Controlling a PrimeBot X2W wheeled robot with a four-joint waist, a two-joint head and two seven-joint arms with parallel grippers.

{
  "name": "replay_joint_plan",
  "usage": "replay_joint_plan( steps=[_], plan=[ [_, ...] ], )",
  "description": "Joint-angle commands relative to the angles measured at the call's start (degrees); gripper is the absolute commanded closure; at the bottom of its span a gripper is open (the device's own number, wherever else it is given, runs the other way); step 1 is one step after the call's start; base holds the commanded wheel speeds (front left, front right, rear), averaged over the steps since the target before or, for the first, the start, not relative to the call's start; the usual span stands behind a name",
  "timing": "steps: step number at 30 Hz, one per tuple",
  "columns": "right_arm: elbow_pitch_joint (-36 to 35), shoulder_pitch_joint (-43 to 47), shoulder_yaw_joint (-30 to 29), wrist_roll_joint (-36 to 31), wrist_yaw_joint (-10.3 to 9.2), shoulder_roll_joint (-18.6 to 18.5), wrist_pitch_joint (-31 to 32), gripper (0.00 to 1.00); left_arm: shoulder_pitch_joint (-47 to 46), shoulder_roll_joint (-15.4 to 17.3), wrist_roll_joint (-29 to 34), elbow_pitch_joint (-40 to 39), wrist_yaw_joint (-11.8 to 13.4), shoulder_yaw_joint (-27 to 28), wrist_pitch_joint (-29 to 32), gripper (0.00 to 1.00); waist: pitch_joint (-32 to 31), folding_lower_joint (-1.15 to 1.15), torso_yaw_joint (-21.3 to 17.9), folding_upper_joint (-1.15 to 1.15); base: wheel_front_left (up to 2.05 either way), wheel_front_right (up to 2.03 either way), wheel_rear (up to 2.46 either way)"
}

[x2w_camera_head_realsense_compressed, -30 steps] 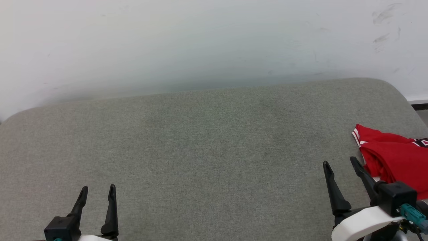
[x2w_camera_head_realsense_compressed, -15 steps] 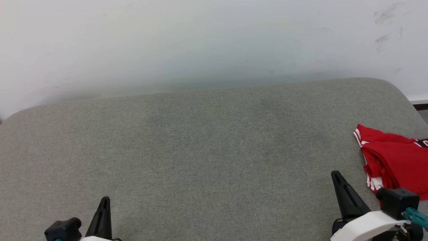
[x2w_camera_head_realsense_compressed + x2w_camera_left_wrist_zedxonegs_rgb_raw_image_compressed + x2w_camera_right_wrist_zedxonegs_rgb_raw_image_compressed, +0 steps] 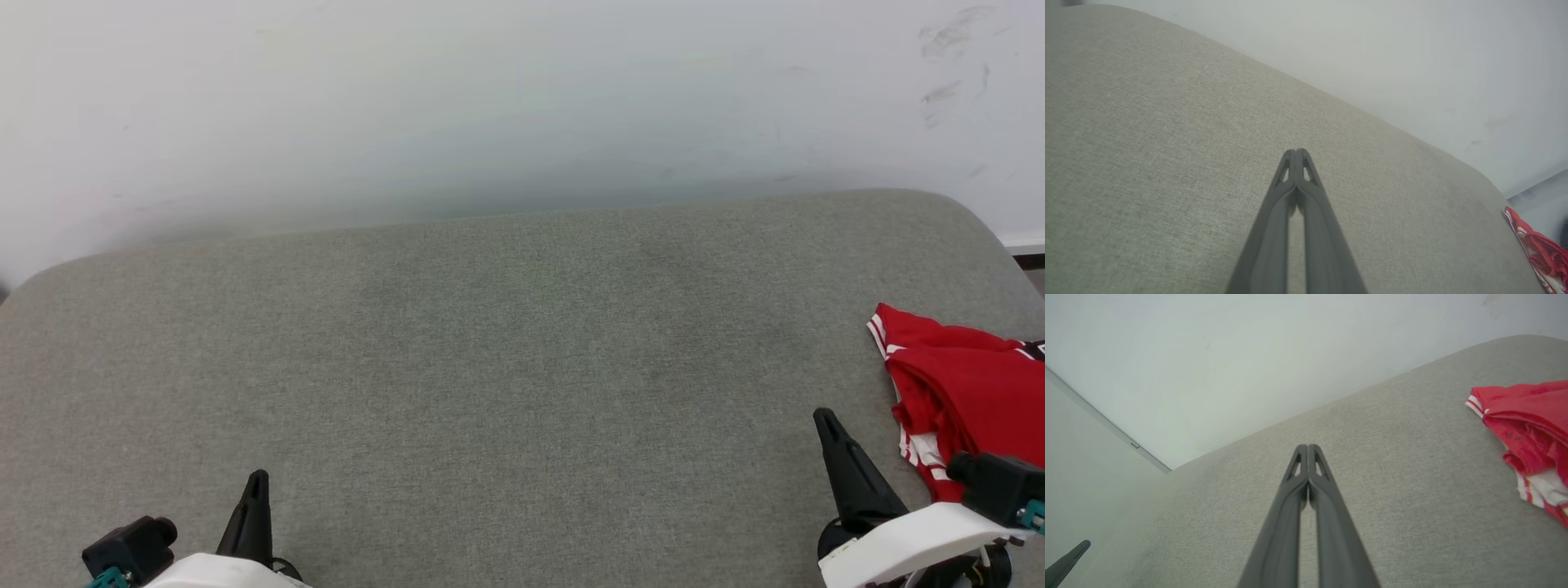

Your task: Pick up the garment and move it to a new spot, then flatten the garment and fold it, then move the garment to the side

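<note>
Garment (image 3: 971,384) folded on grey cushion (image 3: 490,367), print illegible; left end effector (image 3: 1296,152) and right end effector (image 3: 1307,446) closed, empty.

I work in a plain indoor room, more like a test room or lab than a home, though I cannot tell for sure. Before me lies a broad pad (image 3: 522,367) covered in grey-green woven cloth, with rounded far corners. It sits close against a bare white wall (image 3: 490,98) at 12 o'clock. At 1 o'clock that wall bears dark scuffs (image 3: 939,41), the marks of a hard-used workroom. At 2 o'clock a pale skirting (image 3: 1024,243) runs behind the pad's corner. At about 10 o'clock a straight seam (image 3: 1106,420) shows where two pale wall faces meet. The one homely thing is a folded red shirt (image 3: 971,384) at 2 o'clock on the pad.
</note>
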Motion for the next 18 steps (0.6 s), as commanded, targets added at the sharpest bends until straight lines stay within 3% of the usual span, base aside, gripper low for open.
replay_joint_plan(
  steps=[1,18],
  plan=[
    [-0.2,-1.9,-0.1,2.3,-0.01,-0.5,-0.3,1.00,-1.7,0.0,-1.7,-0.4,-0.5,0.6,0.4,1.00,0.0,0.00,0.0,0.00,0.00,0.00,0.00],
    [2.9,-3.8,-0.8,17.4,-0.01,-0.9,-0.1,1.00,-4.2,-2.4,-13.5,1.2,-3.0,3.1,3.9,1.00,0.2,0.00,0.4,0.00,0.00,0.00,0.00]
  ],
)
